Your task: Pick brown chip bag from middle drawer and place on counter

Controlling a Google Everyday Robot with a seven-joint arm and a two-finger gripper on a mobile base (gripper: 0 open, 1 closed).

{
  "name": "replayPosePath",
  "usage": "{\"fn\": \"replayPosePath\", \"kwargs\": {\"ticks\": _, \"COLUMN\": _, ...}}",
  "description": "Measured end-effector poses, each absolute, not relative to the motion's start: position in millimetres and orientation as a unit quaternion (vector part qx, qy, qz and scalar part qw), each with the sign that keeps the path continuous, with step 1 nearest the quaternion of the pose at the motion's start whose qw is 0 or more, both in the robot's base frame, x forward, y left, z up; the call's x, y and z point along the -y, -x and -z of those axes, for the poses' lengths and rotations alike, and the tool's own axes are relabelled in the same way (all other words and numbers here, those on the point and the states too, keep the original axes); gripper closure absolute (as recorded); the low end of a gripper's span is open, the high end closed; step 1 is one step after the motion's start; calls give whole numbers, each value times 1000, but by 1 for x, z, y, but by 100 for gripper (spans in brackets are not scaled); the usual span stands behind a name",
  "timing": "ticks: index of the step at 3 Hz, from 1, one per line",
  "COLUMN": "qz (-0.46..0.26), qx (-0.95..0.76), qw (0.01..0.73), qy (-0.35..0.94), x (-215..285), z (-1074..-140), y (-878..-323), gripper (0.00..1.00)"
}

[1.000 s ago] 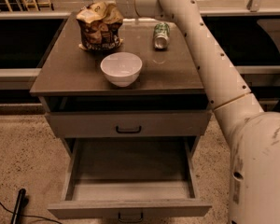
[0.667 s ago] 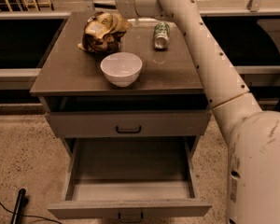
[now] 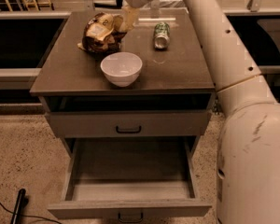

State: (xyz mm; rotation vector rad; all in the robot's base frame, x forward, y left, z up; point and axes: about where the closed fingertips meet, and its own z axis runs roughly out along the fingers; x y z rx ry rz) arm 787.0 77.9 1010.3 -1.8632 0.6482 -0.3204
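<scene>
The brown chip bag lies tipped on its side on the counter, at the back left, just behind the white bowl. My gripper hangs just above and to the right of the bag, at its upper edge; whether they touch I cannot tell. The arm reaches in from the right. The middle drawer is pulled out below, and its inside shows nothing in it.
A green-and-white drink can lies on its side at the back right of the counter. The upper drawer is closed. My white arm and body fill the right side. A dark cable lies on the floor at left.
The bag stood upright under the gripper a second ago. It has since tipped over to the right and now lies on the counter. The gripper has stayed close above it.
</scene>
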Motion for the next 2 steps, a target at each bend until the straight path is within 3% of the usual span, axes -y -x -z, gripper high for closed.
{"fn": "replayPosePath", "kwargs": {"ticks": 2, "qz": 206, "qx": -312, "qw": 492, "qy": 786, "x": -5, "z": -1065, "y": -756, "gripper": 0}}
